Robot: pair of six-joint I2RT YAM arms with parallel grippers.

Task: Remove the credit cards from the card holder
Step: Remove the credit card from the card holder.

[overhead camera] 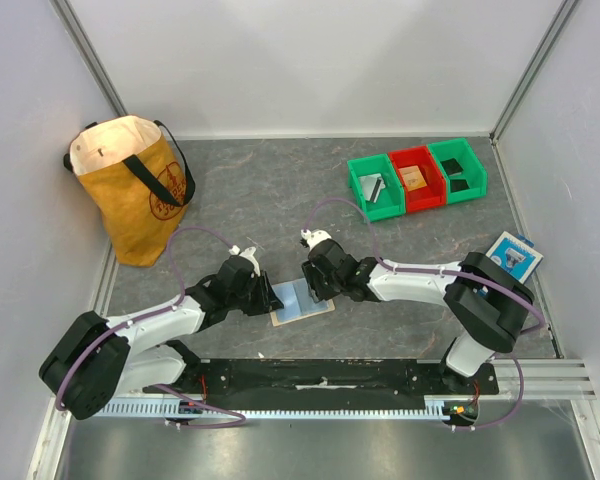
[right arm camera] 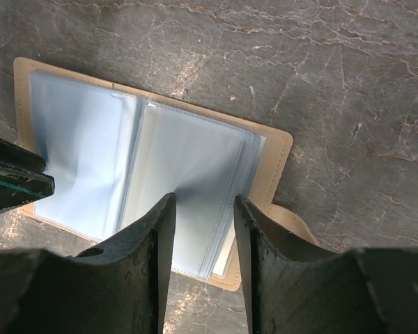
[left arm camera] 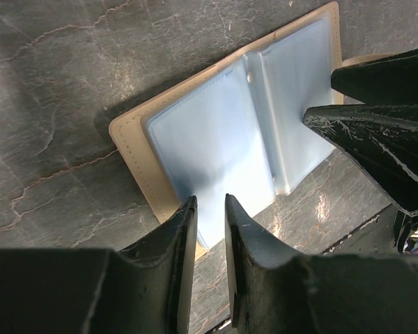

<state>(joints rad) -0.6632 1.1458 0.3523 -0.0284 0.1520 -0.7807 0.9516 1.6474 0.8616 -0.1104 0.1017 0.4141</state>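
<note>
Crowding card holder (overhead camera: 302, 300), left claw (left arm camera: 210, 202), right claw (right arm camera: 204, 198), tote (overhead camera: 130, 190), bins (overhead camera: 417, 178) behind

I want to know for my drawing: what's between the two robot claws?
The open card holder lies between the left gripper and right gripper, in the top view.

The tan folding card holder (overhead camera: 302, 303) with pale blue plastic sleeves is partly covered by the black left gripper (overhead camera: 270, 297) and black right gripper (overhead camera: 316, 284). Whether its sleeves hold cards cannot be told. Well beyond it, what lies in the green and red plastic bins (overhead camera: 416, 180) is too small to identify.
</note>
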